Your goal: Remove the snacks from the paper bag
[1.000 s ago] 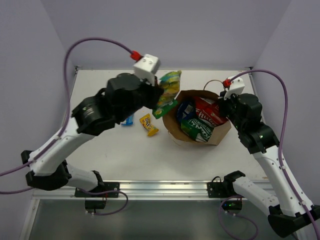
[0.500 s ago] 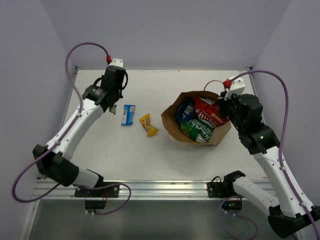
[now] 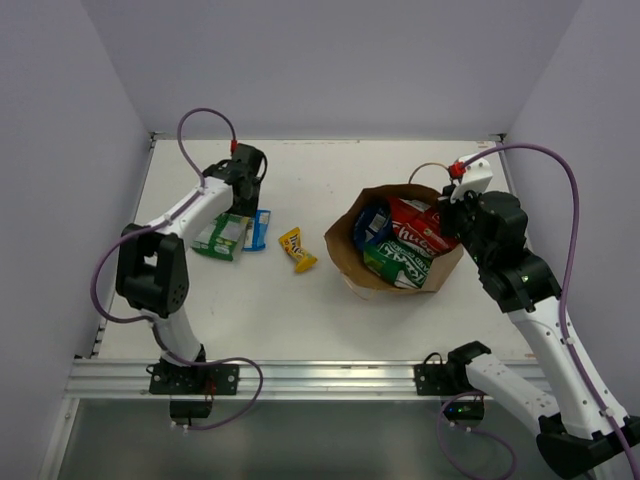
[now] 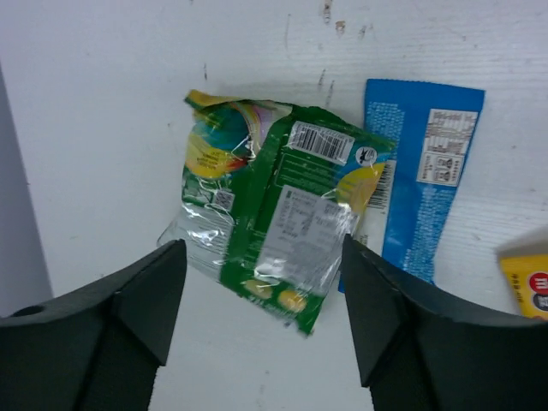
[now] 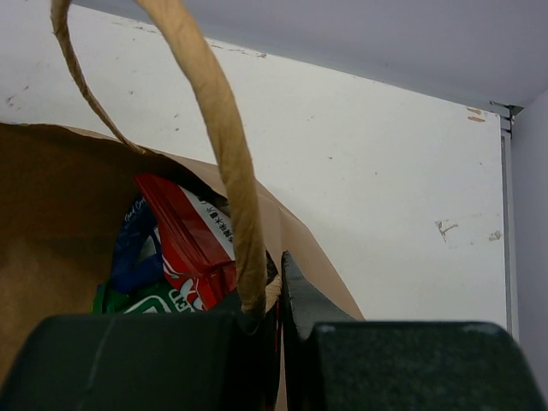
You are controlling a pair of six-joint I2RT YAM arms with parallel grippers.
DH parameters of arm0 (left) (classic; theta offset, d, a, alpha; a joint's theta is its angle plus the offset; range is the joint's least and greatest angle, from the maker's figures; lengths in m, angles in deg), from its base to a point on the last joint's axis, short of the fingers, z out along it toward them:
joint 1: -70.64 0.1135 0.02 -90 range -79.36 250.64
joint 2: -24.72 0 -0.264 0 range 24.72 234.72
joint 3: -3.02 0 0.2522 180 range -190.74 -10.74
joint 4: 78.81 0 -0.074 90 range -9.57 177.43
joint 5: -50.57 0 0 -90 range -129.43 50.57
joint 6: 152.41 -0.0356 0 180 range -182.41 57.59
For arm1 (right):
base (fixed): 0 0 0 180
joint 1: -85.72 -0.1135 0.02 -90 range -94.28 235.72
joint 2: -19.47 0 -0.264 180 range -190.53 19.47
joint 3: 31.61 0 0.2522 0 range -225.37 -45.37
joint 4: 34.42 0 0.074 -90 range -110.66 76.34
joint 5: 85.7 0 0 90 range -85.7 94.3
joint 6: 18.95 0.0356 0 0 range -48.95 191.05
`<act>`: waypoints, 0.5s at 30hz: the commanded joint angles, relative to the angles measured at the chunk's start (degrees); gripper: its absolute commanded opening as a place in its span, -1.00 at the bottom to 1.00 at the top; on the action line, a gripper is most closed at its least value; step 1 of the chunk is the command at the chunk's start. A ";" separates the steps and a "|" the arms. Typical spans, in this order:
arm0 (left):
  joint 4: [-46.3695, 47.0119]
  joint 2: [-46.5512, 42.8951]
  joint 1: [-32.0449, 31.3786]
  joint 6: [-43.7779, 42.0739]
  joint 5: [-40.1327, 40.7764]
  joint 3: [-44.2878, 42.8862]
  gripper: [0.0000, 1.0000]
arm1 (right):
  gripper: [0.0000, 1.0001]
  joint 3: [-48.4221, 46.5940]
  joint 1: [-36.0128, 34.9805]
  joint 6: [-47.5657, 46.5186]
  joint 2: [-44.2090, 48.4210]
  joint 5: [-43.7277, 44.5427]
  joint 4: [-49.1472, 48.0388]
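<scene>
The brown paper bag (image 3: 345,262) stands open right of centre, with a red chip bag (image 3: 415,228), a green bag (image 3: 400,262) and a blue packet (image 3: 370,222) inside. My right gripper (image 3: 447,215) is shut on the bag's far-right rim (image 5: 321,257), beside the twisted handle (image 5: 223,145). On the table to the left lie a green-white packet (image 3: 222,235), a blue packet (image 3: 259,230) and a small yellow one (image 3: 296,248). My left gripper (image 4: 261,317) hangs open just above the green-white packet (image 4: 274,223), holding nothing.
The table's left edge and the side wall (image 3: 120,200) run close to the left arm and the laid-out packets. The rail with both arm bases (image 3: 320,375) lines the near edge.
My left arm swung from beside the bag to the far left with the green-white packet, then opened its jaws; the packet now lies on the table. The right arm has not moved.
</scene>
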 commanded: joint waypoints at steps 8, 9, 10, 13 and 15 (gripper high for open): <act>1.89 -19.09 -5.51 5.04 -22.28 -4.39 0.74 | -1.00 -0.21 -0.24 -0.51 1.32 0.72 -4.82; 2.50 -20.68 -7.45 5.13 -23.60 -5.27 0.75 | -1.00 -0.21 -0.24 -0.59 1.32 0.63 -4.74; 3.38 -22.95 -9.73 5.13 -23.35 -5.89 0.75 | -1.00 -0.29 -0.24 -0.51 1.32 0.55 -4.82; 4.35 -24.47 -16.77 5.83 -26.24 -8.17 0.75 | -1.00 -0.47 -0.24 -0.59 1.05 0.11 -4.65; 5.23 -25.17 -21.51 6.44 -27.56 -8.62 0.73 | -1.00 -0.73 -0.24 -0.51 0.96 -0.16 -4.38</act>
